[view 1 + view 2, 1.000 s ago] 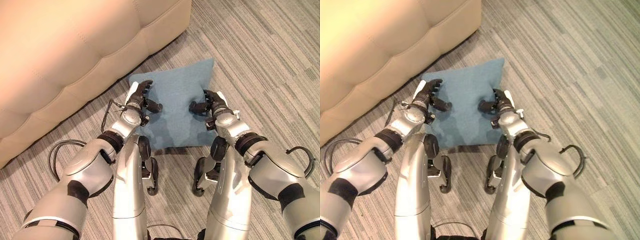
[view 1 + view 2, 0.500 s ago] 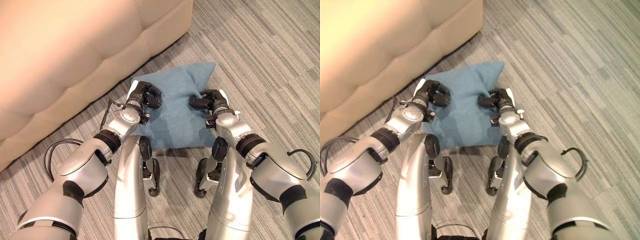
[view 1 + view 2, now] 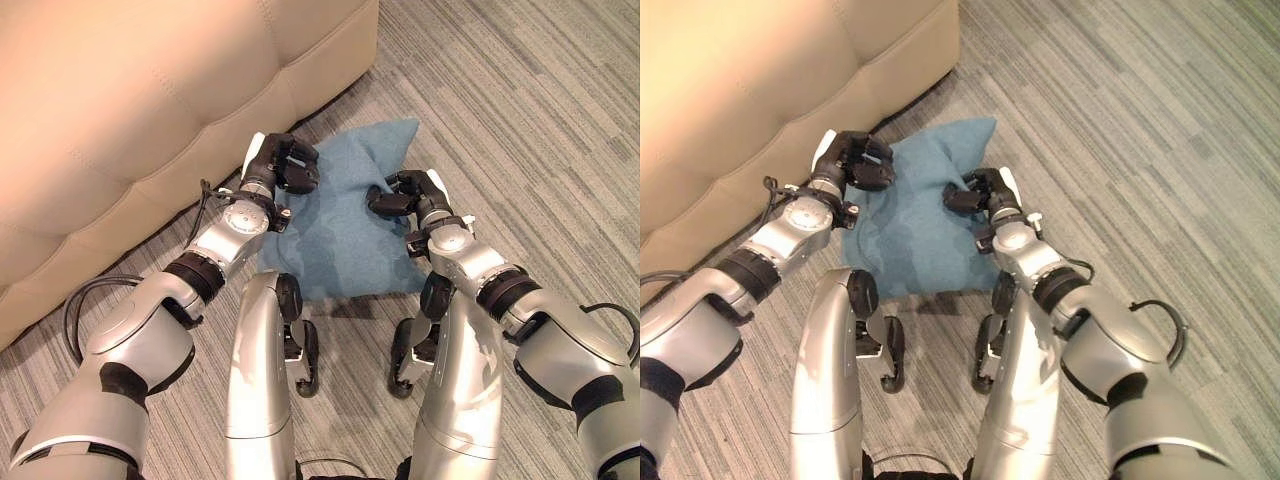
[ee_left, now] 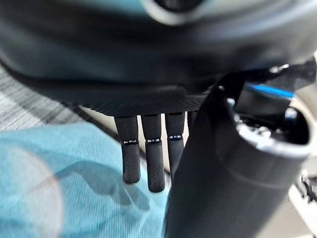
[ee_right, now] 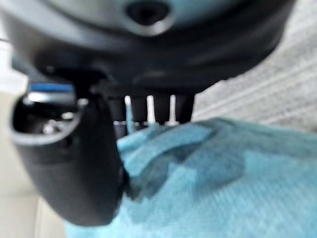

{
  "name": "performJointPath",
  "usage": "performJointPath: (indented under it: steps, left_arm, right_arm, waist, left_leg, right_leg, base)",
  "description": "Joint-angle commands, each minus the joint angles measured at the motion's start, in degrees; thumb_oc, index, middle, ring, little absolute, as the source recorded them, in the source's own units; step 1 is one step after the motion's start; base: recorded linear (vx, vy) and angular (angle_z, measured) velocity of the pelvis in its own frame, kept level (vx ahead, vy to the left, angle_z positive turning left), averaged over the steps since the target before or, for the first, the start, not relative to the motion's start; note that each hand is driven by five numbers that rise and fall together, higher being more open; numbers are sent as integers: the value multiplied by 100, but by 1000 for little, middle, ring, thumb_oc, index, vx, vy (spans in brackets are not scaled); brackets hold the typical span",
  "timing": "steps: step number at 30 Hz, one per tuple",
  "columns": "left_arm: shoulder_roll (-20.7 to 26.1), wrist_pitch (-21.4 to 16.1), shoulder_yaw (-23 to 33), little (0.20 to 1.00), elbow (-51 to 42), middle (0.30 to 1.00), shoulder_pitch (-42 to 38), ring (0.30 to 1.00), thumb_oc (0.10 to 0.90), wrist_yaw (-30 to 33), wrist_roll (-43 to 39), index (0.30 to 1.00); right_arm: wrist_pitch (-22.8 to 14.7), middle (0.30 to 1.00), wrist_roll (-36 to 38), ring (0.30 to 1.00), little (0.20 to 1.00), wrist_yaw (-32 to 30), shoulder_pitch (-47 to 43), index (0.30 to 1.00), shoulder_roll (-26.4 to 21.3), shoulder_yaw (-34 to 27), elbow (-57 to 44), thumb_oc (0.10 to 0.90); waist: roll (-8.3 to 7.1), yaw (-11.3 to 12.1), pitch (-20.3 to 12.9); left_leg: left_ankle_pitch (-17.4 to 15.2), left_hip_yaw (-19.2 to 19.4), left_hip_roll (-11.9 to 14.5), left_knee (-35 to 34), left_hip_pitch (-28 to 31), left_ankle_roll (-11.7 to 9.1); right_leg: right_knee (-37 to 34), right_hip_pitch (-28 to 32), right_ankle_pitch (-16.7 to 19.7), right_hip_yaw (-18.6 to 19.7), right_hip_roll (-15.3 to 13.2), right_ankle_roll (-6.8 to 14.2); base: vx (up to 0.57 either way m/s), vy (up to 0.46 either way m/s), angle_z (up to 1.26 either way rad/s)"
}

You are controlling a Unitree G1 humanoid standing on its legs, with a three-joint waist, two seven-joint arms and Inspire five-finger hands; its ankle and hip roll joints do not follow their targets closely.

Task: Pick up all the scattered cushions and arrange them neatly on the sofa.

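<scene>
Sofa (image 3: pixel 130 90) beside us; blue cushion (image 3: pixel 340 235) on the carpet (image 3: pixel 520 120) against its base. Right hand (image 3: pixel 405 197) fingers curl into its fabric. We judge shallow pinches may slip when lifting.

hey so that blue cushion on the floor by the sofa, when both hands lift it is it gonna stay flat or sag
Probably sag. The blue cushion already bunches and creases where the right hand pinches it, so it looks soft. It seems light for its size. The woven cloth looks grippy, so slipping seems unlikely.
</scene>
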Motion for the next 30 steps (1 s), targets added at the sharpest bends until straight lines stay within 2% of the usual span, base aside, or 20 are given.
performJointPath:
  steps: [1, 2, 5, 6, 7, 9, 11, 12, 13, 14, 15, 16, 19, 20, 21, 23, 25, 27, 28, 30]
  left_arm:
    - [728, -714, 968, 900, -805, 900, 101, 900, 800, 478, 485, 900]
    - [842, -755, 1185, 900, -849, 900, 81, 900, 800, 532, 642, 900]
    - [981, -822, 1521, 900, -1078, 900, 299, 900, 800, 559, 754, 900]
    - [987, -815, 1539, 900, -1095, 900, 312, 900, 800, 563, 761, 900]
    - [1028, -856, 1906, 900, -1263, 900, 518, 900, 800, 592, 865, 900]
    - [1014, -899, 2220, 900, -1383, 900, 734, 900, 800, 565, 978, 900]
    - [941, -930, 2566, 900, -1651, 900, 1221, 900, 800, 534, 1137, 900]
    - [834, -972, 2753, 900, -1819, 900, 1638, 900, 800, 503, 1280, 900]
    - [755, -995, 2838, 900, -1865, 900, 1770, 900, 800, 446, 1338, 900]
    - [680, -1022, 2924, 900, -1972, 900, 1964, 900, 800, 384, 1406, 900]
    - [542, -1063, 3098, 900, -2189, 900, 2418, 900, 800, 276, 1491, 900]
    - [541, -1058, 3103, 900, -2206, 900, 2443, 900, 800, 277, 1498, 900]
    - [387, -1110, 3290, 900, -2512, 900, 3057, 900, 800, 44, 1766, 900]
    - [326, -1120, 3318, 900, -2592, 900, 3247, 900, 800, -36, 1786, 900]
    - [185, -1150, 3424, 900, -2636, 900, 3649, 900, 800, -206, 1880, 900]
    - [160, -1150, 3446, 900, -2733, 900, 3835, 900, 800, -277, 1872, 900]
    - [9, -1161, 3541, 900, -2839, 900, 4268, 900, 800, -477, 1868, 900]
    - [-215, -1227, 3737, 900, -2962, 900, 4910, 900, 800, -742, 1689, 900]
    - [-211, -1224, 3732, 900, -2974, 900, 4928, 900, 800, -744, 1688, 900]
    - [-433, -1260, 3866, 900, -2928, 900, 5392, 900, 800, -917, 1634, 900]
  right_arm:
    - [-1085, 300, -629, 300, 300, -324, -1335, 300, 91, -364, -1040, 400]
    - [-1159, 300, -779, 300, 300, -419, -1618, 300, -37, -404, -1140, 400]
    - [-1185, 300, -1144, 300, 300, -463, -1850, 300, -247, -460, -1403, 400]
    - [-1180, 300, -1149, 300, 300, -467, -1855, 300, -245, -455, -1411, 400]
    - [-1192, 300, -1532, 300, 300, -567, -2051, 300, -429, -552, -1641, 400]
    - [-1158, 300, -1888, 300, 300, -604, -2123, 300, -585, -716, -1813, 400]
    - [-1103, 300, -2204, 300, 300, -586, -1955, 300, -763, -880, -2131, 400]
    - [-1097, 300, -2459, 300, 300, -562, -1794, 300, -863, -1032, -2276, 400]
    - [-1119, 300, -2538, 300, 300, -528, -1705, 300, -900, -1110, -2326, 400]
    - [-1123, 300, -2616, 300, 300, -487, -1575, 300, -949, -1205, -2361, 400]
    - [-1112, 300, -2770, 300, 300, -396, -1307, 300, -1021, -1364, -2516, 400]
    - [-1108, 300, -2776, 300, 300, -396, -1287, 300, -1018, -1368, -2528, 400]
    - [-1120, 300, -3150, 300, 300, -217, -822, 300, -1214, -1641, -2723, 400]
    - [-1137, 300, -3244, 300, 300, -193, -718, 300, -1257, -1707, -2828, 400]
    - [-1224, 300, -3318, 300, 300, -87, -312, 300, -1379, -1973, -2971, 400]
    - [-1235, 300, -3368, 300, 300, -33, -168, 300, -1402, -2046, -3069, 400]
    - [-1269, 300, -3538, 300, 300, 75, 240, 300, -1543, -2276, -3281, 400]
    - [-1355, 300, -3763, 300, 300, 223, 750, 300, -1806, -2506, -3599, 400]
    - [-1350, 300, -3767, 300, 300, 224, 782, 300, -1808, -2522, -3618, 400]
    - [-1506, 300, -3927, 300, 300, 342, 1336, 300, -2023, -2863, -3925, 400]
  waist:
    - [-130, 286, -186]
    - [-268, 341, -186]
    - [-377, 404, -186]
    - [-374, 397, -186]
    - [-383, 441, -186]
    - [-341, 451, -194]
    - [-274, 437, -500]
    - [-242, 435, -805]
    - [-257, 439, -874]
    - [-270, 446, -937]
    - [-275, 468, -1019]
    - [-269, 463, -1016]
    - [-297, 498, -1127]
    - [-312, 508, -1144]
    - [-350, 510, -1230]
    - [-353, 527, -1255]
    - [-394, 558, -1348]
    - [-459, 603, -1513]
    - [-454, 605, -1497]
    - [-585, 620, -1735]
  left_leg:
    - [-279, -366, -412, -66, -104, -253]
    - [-162, -346, -387, -539, -104, -278]
    - [52, -323, -372, -1074, -104, -315]
    - [67, -325, -372, -1092, -104, -317]
    - [293, -340, -352, -1556, -104, -325]
    - [546, -359, -324, -1943, -104, -290]
    - [771, -394, -351, -2377, -104, -260]
    - [991, -443, -373, -2835, -44, -236]
    - [1059, -435, -396, -3103, 117, -231]
    - [1180, -444, -396, -3474, 351, -236]
    - [1409, -495, -404, -4214, 833, -248]
    - [1430, -503, -406, -4256, 871, -249]
    - [1801, -558, -408, -5351, 1574, -298]
    - [1909, -604, -418, -5719, 1845, -328]
    - [2148, -642, -418, -6409, 2294, -373]
    - [2252, -682, -410, -6720, 2554, -396]
    - [2474, -799, -364, -7401, 3054, -412]
    - [2783, -900, -320, -8299, 3784, -429]
    - [2804, -907, -318, -8342, 3838, -430]
    - [3067, -915, -290, -9266, 4676, -510]
  right_leg:
    - [41, 311, -114, 751, 327, 132]
    - [-408, 311, 51, 718, 335, 143]
    - [-903, 311, 217, 631, 327, 145]
    - [-921, 311, 233, 627, 329, 145]
    - [-1412, 315, 352, 469, 279, 135]
    - [-1913, 408, 511, 267, 188, 178]
    - [-2375, 480, 631, 34, 124, 184]
    - [-2907, 625, 782, -219, 7, 197]
    - [-3171, 774, 838, -298, -8, 204]
    - [-3553, 1049, 933, -396, -37, 193]
    - [-4292, 1567, 1125, -552, -45, 211]
    - [-4337, 1611, 1147, -567, -45, 209]
    - [-5437, 2382, 1484, -816, -37, 289]
    - [-5910, 2712, 1558, -914, -7, 280]
    - [-6579, 3171, 1792, -1078, -9, 349]
    - [-6977, 3484, 1896, -1163, 13, 372]
    - [-7631, 4030, 2124, -1369, 19, 446]
    - [-8381, 4707, 2453, -1643, 103, 643]
    - [-8426, 4764, 2475, -1655, 110, 644]
    - [-9306, 5605, 2698, -1838, 178, 731]
  base:
    - [-112, -44, -4]
    - [-108, -36, -5]
    - [-93, -16, -22]
    - [-96, 25, -5]
    - [-84, 39, 4]
    - [-92, 44, 2]
    - [-46, 36, -2]
    - [-42, 16, 16]
    - [-82, -12, 27]
    - [-127, -53, 26]
    - [-122, -45, 26]
    - [-114, -51, 17]
    - [-77, -54, 8]
    - [-60, -88, 20]
    - [-53, -98, 25]
    - [-15, -59, 22]
    - [41, -65, 24]
    - [77, -49, 11]
    - [114, -49, 12]
    - [144, -75, 16]
